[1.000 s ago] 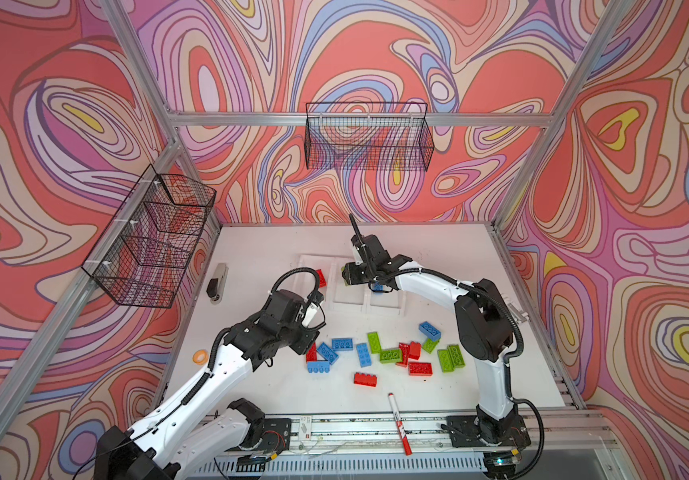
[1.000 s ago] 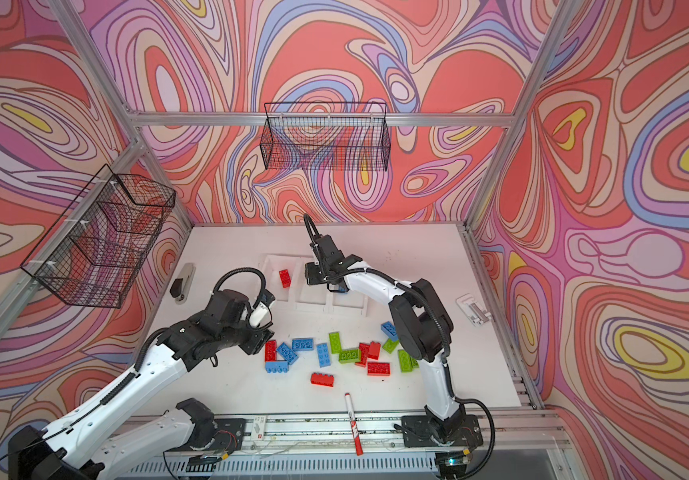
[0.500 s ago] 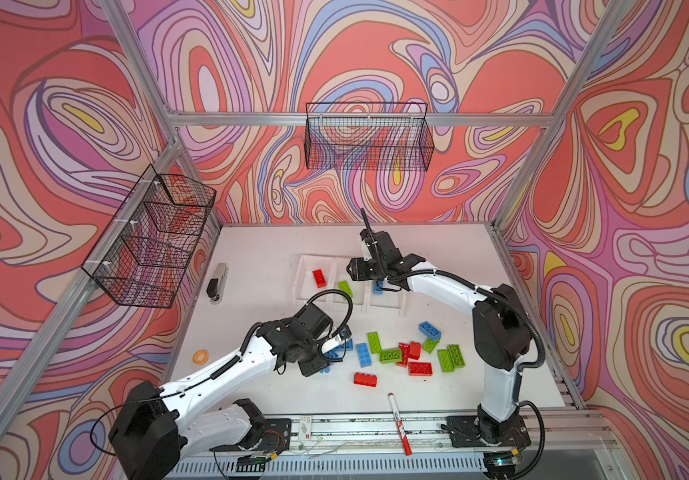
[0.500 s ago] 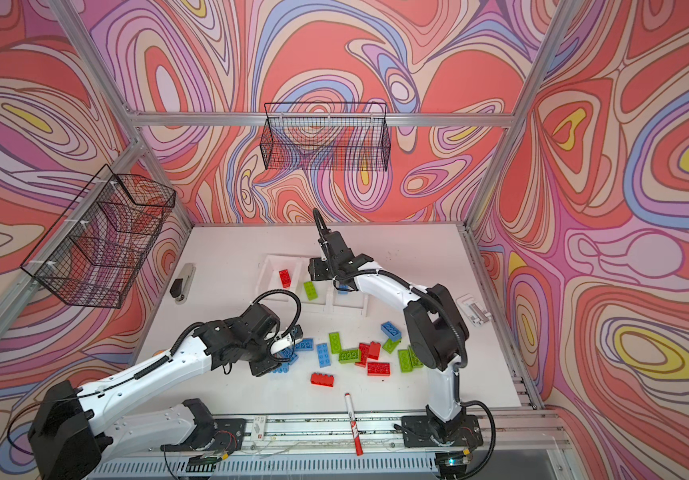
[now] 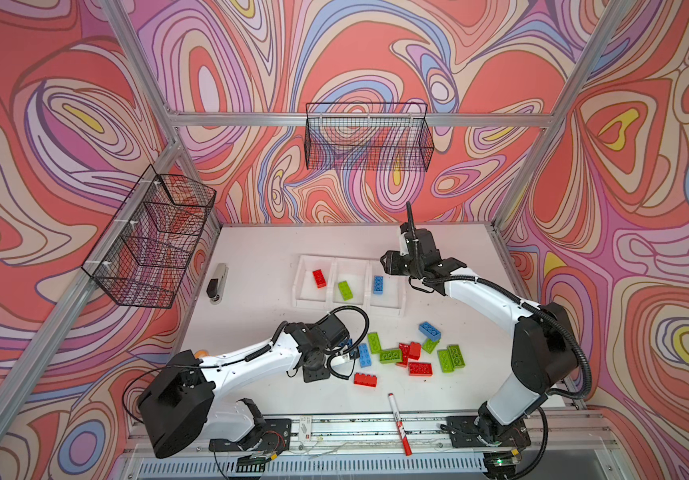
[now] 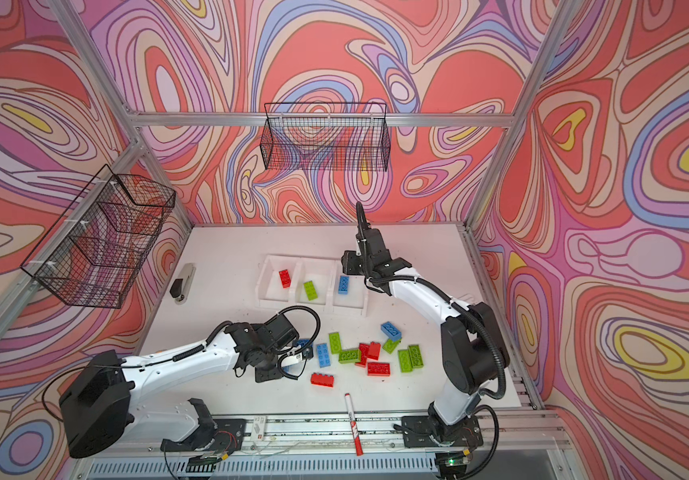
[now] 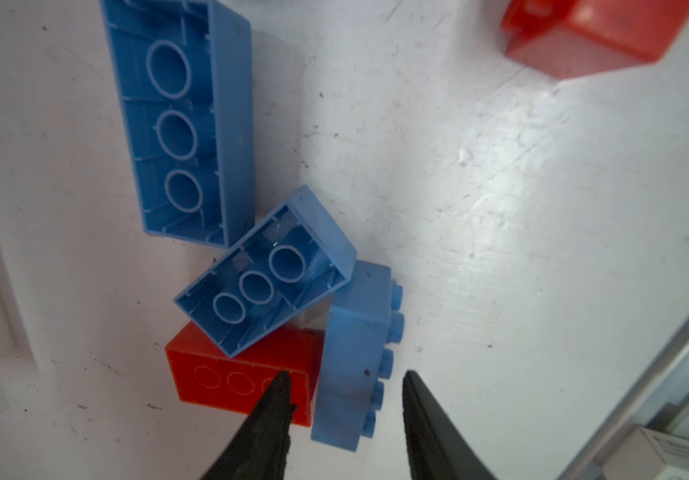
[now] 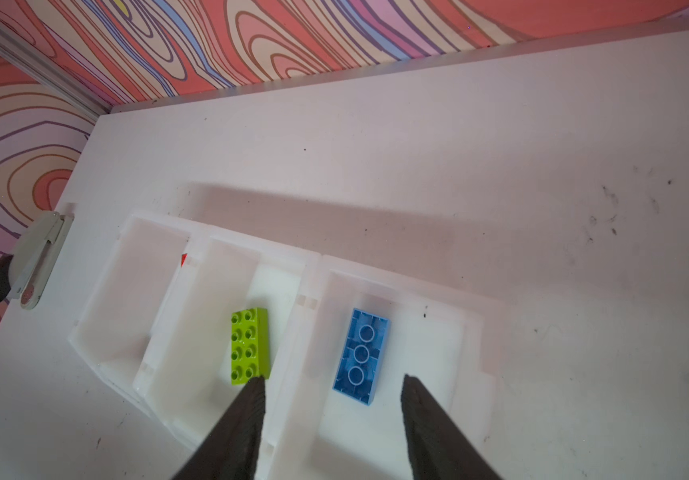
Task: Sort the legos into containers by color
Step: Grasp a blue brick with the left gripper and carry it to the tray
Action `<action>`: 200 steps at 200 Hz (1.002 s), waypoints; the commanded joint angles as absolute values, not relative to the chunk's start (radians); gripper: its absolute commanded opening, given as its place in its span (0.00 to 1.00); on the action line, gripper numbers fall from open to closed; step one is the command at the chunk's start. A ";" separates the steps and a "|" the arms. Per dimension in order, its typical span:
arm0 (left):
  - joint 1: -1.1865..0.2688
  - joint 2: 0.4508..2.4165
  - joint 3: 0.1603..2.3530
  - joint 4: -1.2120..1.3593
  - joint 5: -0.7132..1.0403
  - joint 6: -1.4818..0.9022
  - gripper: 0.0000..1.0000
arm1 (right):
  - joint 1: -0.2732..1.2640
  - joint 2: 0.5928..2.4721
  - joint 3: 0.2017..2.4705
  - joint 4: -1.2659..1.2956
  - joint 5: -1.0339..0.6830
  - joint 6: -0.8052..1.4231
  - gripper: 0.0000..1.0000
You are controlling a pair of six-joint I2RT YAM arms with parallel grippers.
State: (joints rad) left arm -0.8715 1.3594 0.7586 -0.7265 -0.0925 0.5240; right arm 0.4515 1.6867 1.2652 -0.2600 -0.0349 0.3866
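Observation:
Three joined white containers (image 5: 307, 286) sit mid-table. They hold a red lego (image 5: 319, 278), a green lego (image 5: 345, 290) and a blue lego (image 5: 378, 284), one each. Loose legos lie in front, among them blue (image 5: 430, 331), green (image 5: 374, 343) and red (image 5: 365, 380). My left gripper (image 7: 344, 380) is low at the pile's left end. Its jaws stand open astride a blue brick on its side (image 7: 355, 353), next to a red brick (image 7: 226, 374). My right gripper (image 8: 332, 379) hangs open and empty over the right-hand container (image 8: 430, 353).
A red-and-white marker pen (image 5: 398, 424) lies near the front rail. A stapler (image 5: 218, 282) rests at the table's left edge. Black wire baskets hang on the back wall (image 5: 369, 141) and the left wall (image 5: 151, 241).
My left arm has swung down from beside the containers to the pile's left end, and its jaws have narrowed. My right gripper has drawn back to the right, leaving the blue lego in its container.

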 commanded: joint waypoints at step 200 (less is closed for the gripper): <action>-0.812 1.408 1.180 -0.579 -0.121 0.399 0.17 | 0.347 1.418 0.986 -0.313 0.006 0.393 0.51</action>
